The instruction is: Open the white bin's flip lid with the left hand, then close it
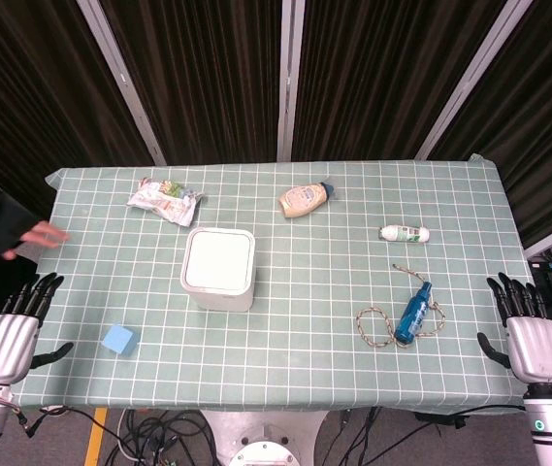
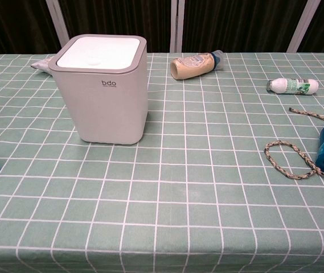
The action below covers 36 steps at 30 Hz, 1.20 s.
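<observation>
The white bin [image 1: 219, 268] stands a little left of the table's middle, its flip lid [image 2: 100, 52] lying flat and closed. In the chest view the bin [image 2: 109, 96] is upright with "bdo" on its front. My left hand [image 1: 14, 333] hangs at the table's front left edge, fingers straight and apart, holding nothing, well left of the bin. My right hand [image 1: 528, 332] rests at the front right edge, likewise open and empty. Neither hand shows in the chest view.
A blue cube [image 1: 119, 340] lies front left. A snack packet [image 1: 164, 200] and a sauce bottle [image 1: 305, 199] lie at the back. A small white bottle [image 1: 404, 233], a blue bottle [image 1: 414, 312] and a rope [image 1: 375, 325] lie on the right. A person's hand [image 1: 35, 238] reaches in at the left edge.
</observation>
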Each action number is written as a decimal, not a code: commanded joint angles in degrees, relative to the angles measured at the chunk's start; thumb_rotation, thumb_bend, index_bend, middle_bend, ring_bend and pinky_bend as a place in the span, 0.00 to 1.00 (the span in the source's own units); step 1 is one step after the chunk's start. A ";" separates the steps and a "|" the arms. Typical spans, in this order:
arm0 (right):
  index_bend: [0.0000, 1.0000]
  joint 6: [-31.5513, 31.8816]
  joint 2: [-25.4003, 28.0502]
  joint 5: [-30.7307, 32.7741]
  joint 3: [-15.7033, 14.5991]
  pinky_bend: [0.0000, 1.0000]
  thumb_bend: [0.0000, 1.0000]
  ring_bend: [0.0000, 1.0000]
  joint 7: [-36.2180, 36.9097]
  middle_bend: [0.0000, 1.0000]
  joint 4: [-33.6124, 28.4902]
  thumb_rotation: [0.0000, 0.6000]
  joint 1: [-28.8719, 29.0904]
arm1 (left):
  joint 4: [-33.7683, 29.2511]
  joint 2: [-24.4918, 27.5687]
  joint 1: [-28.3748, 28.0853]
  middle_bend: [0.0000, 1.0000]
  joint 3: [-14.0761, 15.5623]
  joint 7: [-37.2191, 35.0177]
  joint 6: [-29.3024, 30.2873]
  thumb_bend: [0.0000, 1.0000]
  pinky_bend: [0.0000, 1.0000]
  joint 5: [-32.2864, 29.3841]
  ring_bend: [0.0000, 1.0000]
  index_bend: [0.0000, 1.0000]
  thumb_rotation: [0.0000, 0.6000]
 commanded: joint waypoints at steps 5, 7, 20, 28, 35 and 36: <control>0.00 0.33 0.30 -0.03 0.02 0.00 0.21 0.00 -0.13 0.00 -0.21 1.00 -0.15 | 0.08 -0.12 -0.08 0.08 -0.06 -0.13 0.01 0.08 0.15 0.21 0.03 0.07 1.00; 0.00 0.32 0.30 0.08 0.03 0.00 0.21 0.00 -0.07 0.00 -0.22 1.00 -0.18 | -0.19 0.04 -0.38 0.08 -0.08 -0.10 -0.27 0.08 0.15 0.50 0.03 0.07 1.00; 0.00 -0.49 -0.11 0.81 0.11 0.00 0.21 0.00 -0.19 0.00 0.67 1.00 0.09 | -9.49 0.64 -13.19 0.08 -4.34 6.59 -11.32 0.08 0.15 8.60 0.03 0.07 1.00; 0.00 -0.68 -0.78 1.75 0.07 0.00 0.21 0.00 1.04 0.00 2.27 1.00 -0.31 | -10.85 -3.98 -22.41 0.10 -8.39 12.00 -21.39 0.08 0.15 6.37 0.03 0.07 1.00; 0.00 -1.01 -0.74 1.99 0.20 0.00 0.21 0.00 2.53 0.00 3.45 1.00 -0.31 | -8.56 -7.13 -26.49 0.13 -8.05 11.99 -27.47 0.08 0.15 2.10 0.03 0.07 1.00; 0.00 -0.95 -0.78 1.97 0.20 0.00 0.21 0.00 2.68 0.00 3.57 1.00 -0.34 | -8.13 -7.40 -26.80 0.13 -7.93 11.90 -28.01 0.08 0.15 1.53 0.03 0.07 1.00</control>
